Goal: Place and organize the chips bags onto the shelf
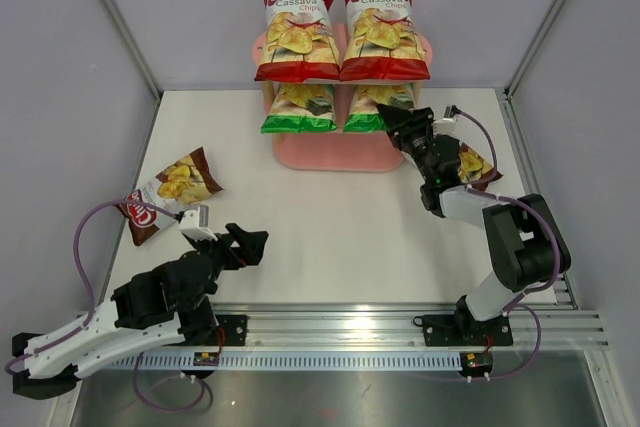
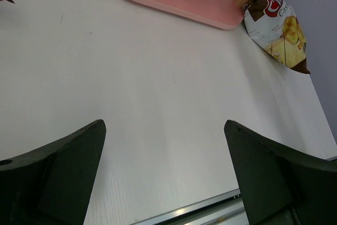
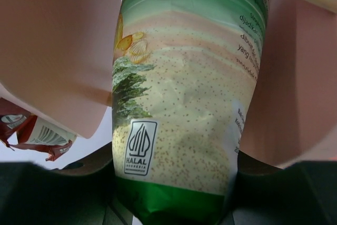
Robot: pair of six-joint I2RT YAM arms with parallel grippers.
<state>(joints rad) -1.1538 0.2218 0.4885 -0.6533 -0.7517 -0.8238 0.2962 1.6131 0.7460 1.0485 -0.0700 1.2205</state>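
While right gripper (image 1: 398, 115) clamps it | green bag (image 3: 184, 104): glossy, halal logo

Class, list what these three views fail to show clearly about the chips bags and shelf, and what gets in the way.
- Top view: right brown bag, mostly covered by the right arm.
- Top view: shelf boards, largely hidden under red bags and green bags.
- Right wrist view: held green bag, cut off by the top edge; small print blurred.
- Left wrist view: shelf cut off by the top edge.
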